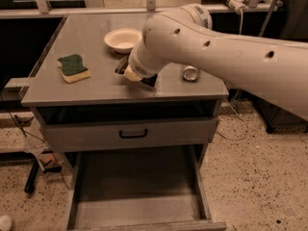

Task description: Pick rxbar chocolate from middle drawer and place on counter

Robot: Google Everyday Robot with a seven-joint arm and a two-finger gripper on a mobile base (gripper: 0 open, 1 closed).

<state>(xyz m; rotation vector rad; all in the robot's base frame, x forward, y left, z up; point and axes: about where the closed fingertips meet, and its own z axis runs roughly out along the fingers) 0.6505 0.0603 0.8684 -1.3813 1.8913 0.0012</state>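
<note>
Although the white wrist hides most of the pincer [136,76], which hangs low over the front middle of the tabletop [91,91], it is partly spread; we cannot tell whether it is pinching anything. We see no rxbar chocolate on the bare floor of the open middle drawer [134,196]. A dark sliver at the wrist's lower edge may be the bar or part of the pincer, and we cannot say which. If the bar is there, we judge two risks: a release too near the front edge could let it slide off into the drawer below, and a sideways sweep could knock the white bowl [122,39], the green-and-yellow sponge [73,67] or the small metal can [190,73], all near the arm
</note>
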